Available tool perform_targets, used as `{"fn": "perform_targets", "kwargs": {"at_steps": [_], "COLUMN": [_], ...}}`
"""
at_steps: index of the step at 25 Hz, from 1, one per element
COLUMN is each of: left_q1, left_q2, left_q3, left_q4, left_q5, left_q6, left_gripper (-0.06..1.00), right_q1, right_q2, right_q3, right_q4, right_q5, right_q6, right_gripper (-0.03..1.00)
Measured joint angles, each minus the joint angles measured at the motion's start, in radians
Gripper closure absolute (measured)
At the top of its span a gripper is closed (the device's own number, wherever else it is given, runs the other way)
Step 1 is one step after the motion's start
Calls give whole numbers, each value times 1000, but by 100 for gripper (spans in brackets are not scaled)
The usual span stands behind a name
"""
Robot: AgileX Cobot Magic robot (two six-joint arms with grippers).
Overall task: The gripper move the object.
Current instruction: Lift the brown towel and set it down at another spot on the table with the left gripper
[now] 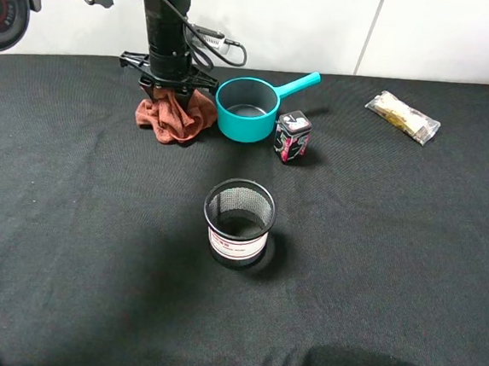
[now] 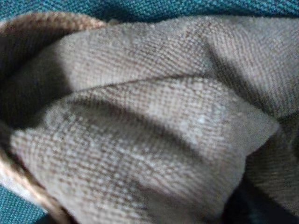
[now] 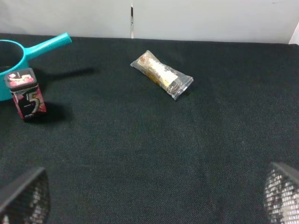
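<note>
— Which step is judged to be in hand?
— The release. The left gripper [image 1: 169, 89] is planted on the rust-red rag [image 1: 177, 119], which is heaped just beside the teal saucepan [image 1: 247, 113].
— Are the jaws spread or pinched?
— Partly spread, and opening; only the tips are buried in folds.
— What is called for next?
— Jaws opened fully, then the gripper lifted clear of the rag.

Rust-red rag [image 1: 175, 119], teal saucepan [image 1: 242, 129]
</note>
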Motion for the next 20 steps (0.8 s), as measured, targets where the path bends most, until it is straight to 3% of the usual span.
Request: {"fn": "perform_targets", "kwargs": {"at_steps": [6, 20], "left_q1": [0, 0], "left_q2": [0, 0], "left_q3": [0, -5], "left_q4": [1, 1], "left_q5": [5, 38], "left_q6": [0, -9], "left_gripper": [26, 24], "right_q1": [0, 0], "right_q2": [0, 0], "right_q3": [0, 0], "right_q4": [0, 0], "right_q5": [0, 0], "right_q6": [0, 0], "right_gripper": [27, 27]}}
